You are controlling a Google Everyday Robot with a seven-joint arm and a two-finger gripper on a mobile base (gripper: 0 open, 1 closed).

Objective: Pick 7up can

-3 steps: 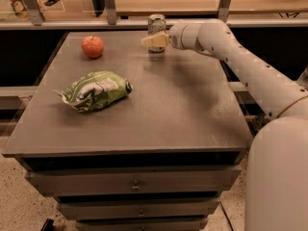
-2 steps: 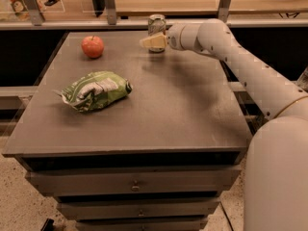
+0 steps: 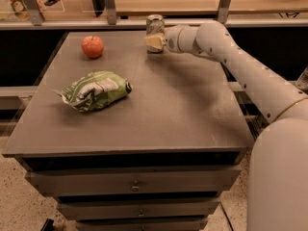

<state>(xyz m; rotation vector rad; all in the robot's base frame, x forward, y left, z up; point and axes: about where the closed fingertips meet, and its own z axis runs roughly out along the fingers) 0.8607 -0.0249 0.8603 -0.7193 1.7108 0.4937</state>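
Observation:
The 7up can [image 3: 155, 24] stands upright at the far edge of the table, silvery with green markings. My gripper [image 3: 154, 42] reaches in from the right and is at the can's lower half, with its cream-coloured tip in front of the can and hiding part of it. The white arm [image 3: 240, 66] stretches from the lower right across the table's right side to the can.
A red apple [image 3: 92, 46] sits at the far left of the grey table [image 3: 183, 114]. A green and white snack bag [image 3: 95, 90] lies left of the middle. A rail with metal posts [image 3: 110, 6] runs just behind the can. Drawers are below the front edge.

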